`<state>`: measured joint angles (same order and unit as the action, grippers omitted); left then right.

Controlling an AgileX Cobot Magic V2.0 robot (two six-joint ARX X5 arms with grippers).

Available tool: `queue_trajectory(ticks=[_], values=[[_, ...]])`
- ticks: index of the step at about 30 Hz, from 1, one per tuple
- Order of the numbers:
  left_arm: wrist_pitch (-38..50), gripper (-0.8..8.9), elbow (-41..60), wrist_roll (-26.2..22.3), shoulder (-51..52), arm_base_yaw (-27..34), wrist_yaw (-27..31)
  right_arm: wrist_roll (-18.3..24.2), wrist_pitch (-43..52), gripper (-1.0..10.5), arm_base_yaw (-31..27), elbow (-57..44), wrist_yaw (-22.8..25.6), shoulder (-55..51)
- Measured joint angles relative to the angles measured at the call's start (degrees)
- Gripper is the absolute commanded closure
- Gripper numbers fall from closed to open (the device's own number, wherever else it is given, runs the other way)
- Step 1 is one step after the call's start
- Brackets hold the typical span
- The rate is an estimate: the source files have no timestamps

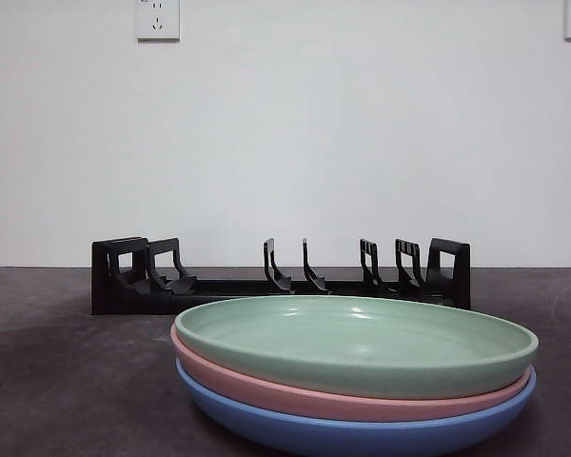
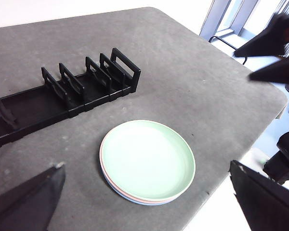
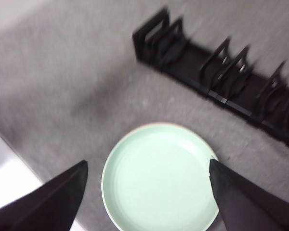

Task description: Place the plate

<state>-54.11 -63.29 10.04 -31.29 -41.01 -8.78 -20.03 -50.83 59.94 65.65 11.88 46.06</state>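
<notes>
Three plates are stacked near the table's front edge: a green plate [image 1: 362, 343] on top, a pink plate [image 1: 266, 386] under it and a blue plate [image 1: 295, 428] at the bottom. The green plate also shows in the left wrist view [image 2: 147, 159] and the right wrist view [image 3: 159, 175]. My left gripper [image 2: 147, 167] hovers high above the stack, open and holding nothing. My right gripper [image 3: 148, 163] hangs open over the green plate, its jaws spread less wide than the plate and clear of it. It also shows in the left wrist view [image 2: 269, 53]. Neither gripper shows in the front view.
A long black dish rack [image 1: 276, 281] with several upright dividers stands behind the stack, its slots bare; it also appears in both wrist views [image 2: 62, 96] [image 3: 221, 72]. The dark grey table [image 2: 207, 91] ends in a rounded edge close to the plates. A white wall stands behind.
</notes>
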Motion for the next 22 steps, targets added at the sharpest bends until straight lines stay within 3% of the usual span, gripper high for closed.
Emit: queue_trajectory(ticks=[13, 14, 15, 16, 17, 18, 22], values=[[2.89, 2.61, 0.0, -0.04, -1.29, 0.0, 0.0, -0.02, -2.36, 5.4, -0.74, 0.0, 0.11, -12.85], [2.89, 2.98, 0.0, -0.04, -1.31, 0.0, 0.02, -0.02, -2.36, 5.5, -0.74, 0.0, 0.11, -12.85], [2.89, 4.11, 0.0, -0.09, -1.33, 0.0, 0.07, -0.02, -2.36, 6.6, -0.74, 0.0, 0.11, -12.83], [2.86, 6.02, 0.0, -0.24, -1.33, 0.0, 0.28, -0.15, -2.47, 8.5, -0.74, 0.0, 0.09, -12.83], [2.84, 7.87, 0.0, -0.24, -1.33, 0.0, 0.5, -0.15, -2.58, 9.7, -0.74, 0.0, 0.09, -12.83], [2.67, 7.83, 0.0, -0.24, -1.33, 0.0, 0.74, -0.17, -2.64, 9.2, -0.74, 0.0, 0.13, -12.83], [2.25, 7.86, 0.0, -0.11, -1.33, 0.0, 1.33, -0.15, -2.64, 9.2, -0.74, 0.0, 0.11, -12.81]])
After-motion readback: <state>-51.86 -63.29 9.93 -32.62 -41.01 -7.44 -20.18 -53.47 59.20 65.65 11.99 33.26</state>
